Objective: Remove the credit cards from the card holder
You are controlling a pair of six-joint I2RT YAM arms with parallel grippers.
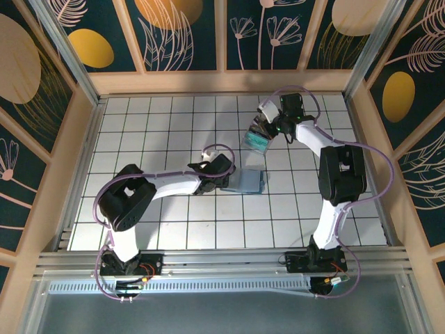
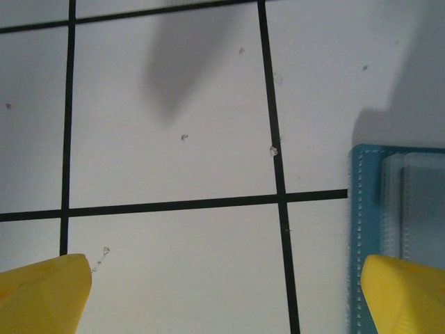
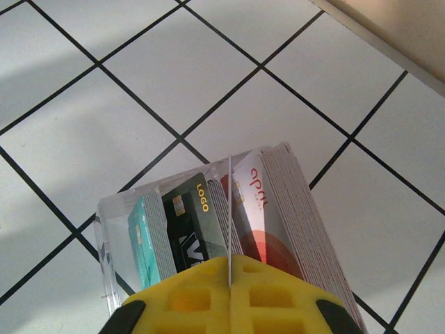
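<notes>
Wallet lies flat on the table, just beside the left gripper, jaws wide; one yellow fingertip overlaps its stitched edge, the rest cut off; right gripper pinches a thin card, edge-on, face hidden, above the tray.

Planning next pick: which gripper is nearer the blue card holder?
Left. The left gripper is at the card holder's edge; the right gripper is farther back at the clear card tray.

Robot lab test cell — white grid-lined table, alu frame rail, printed wall panels round it.
</notes>
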